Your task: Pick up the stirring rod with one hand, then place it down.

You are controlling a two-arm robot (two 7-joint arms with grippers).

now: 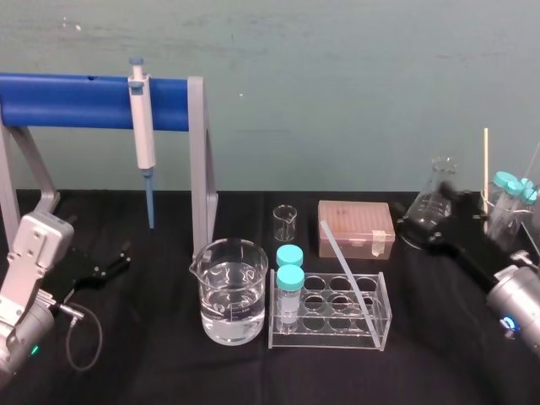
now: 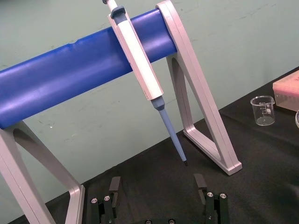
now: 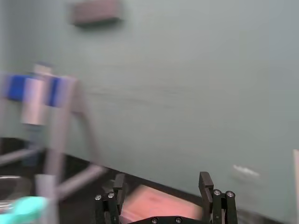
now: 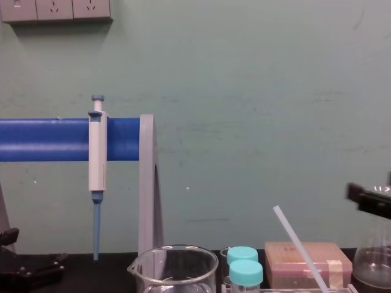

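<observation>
The stirring rod (image 1: 347, 272) leans in the clear tube rack (image 1: 327, 339) at the front of the desk (image 1: 152, 371). Nothing holds it, so all of the job is left. Two blue-capped tubes (image 1: 289, 268) in the rack stand near it and could get bumped. Left of the rack, past a big beaker (image 1: 229, 291), the left gripper (image 1: 123, 256) rests, jaws spread. Right of the rack, the right gripper (image 1: 426, 226) hangs near a glass flask (image 1: 434, 181), jaws spread too. Behind the rack sits a pink box (image 1: 354, 228); farther back, a pipette (image 1: 143, 126) hangs on a blue stand (image 1: 67, 101).
</observation>
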